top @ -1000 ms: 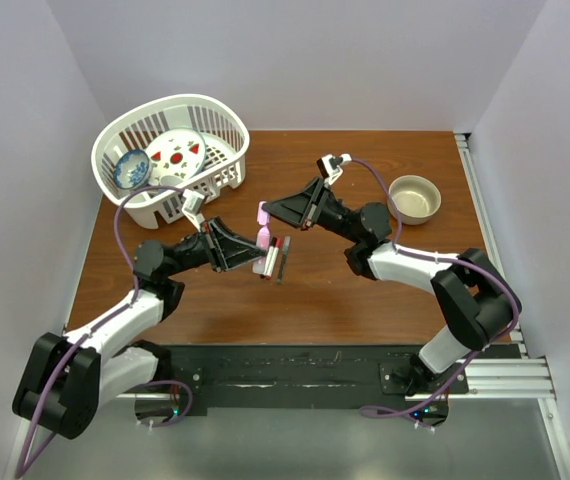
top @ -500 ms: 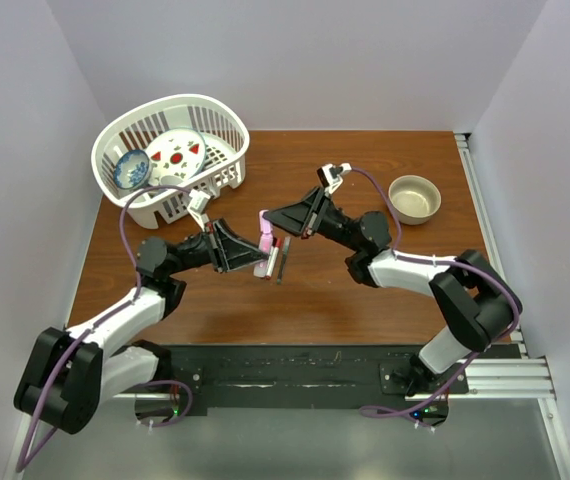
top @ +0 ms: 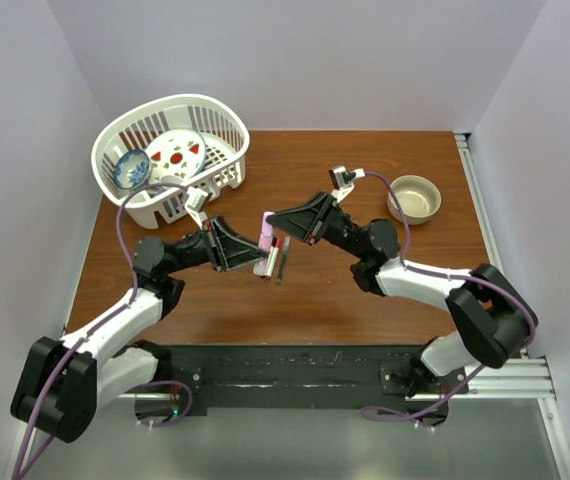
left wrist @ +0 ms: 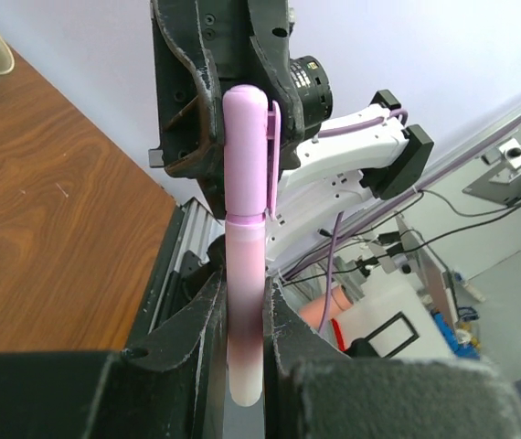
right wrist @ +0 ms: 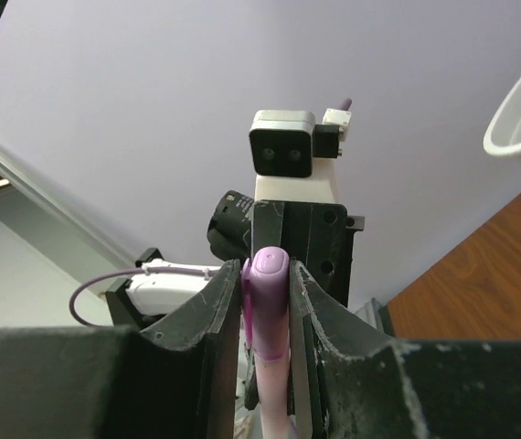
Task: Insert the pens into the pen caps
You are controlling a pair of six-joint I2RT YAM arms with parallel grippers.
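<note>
The pink pen (top: 262,262) is held at a slant over the middle of the table (top: 365,300). My left gripper (top: 261,258) is shut on its lower body, as the left wrist view shows (left wrist: 245,311). The pink cap (top: 266,228) sits on the pen's upper end, and my right gripper (top: 269,226) is shut on it. In the left wrist view the cap (left wrist: 247,151) meets the pen body (left wrist: 245,274). The right wrist view shows the cap (right wrist: 270,302) between my right gripper's jaws (right wrist: 268,306). The white pen with a red end (top: 276,255) and the dark pen (top: 284,260) lie on the table below. Other caps are hidden.
A white basket (top: 227,128) stands at the back left with a patterned plate (top: 178,150) and a blue bowl (top: 131,168) inside. A beige bowl (top: 414,197) sits at the back right. Purple walls close in the table on three sides.
My right gripper has carried the pink cap nearer and onto the end of the pink pen. My left gripper has stayed almost still with the pen.
</note>
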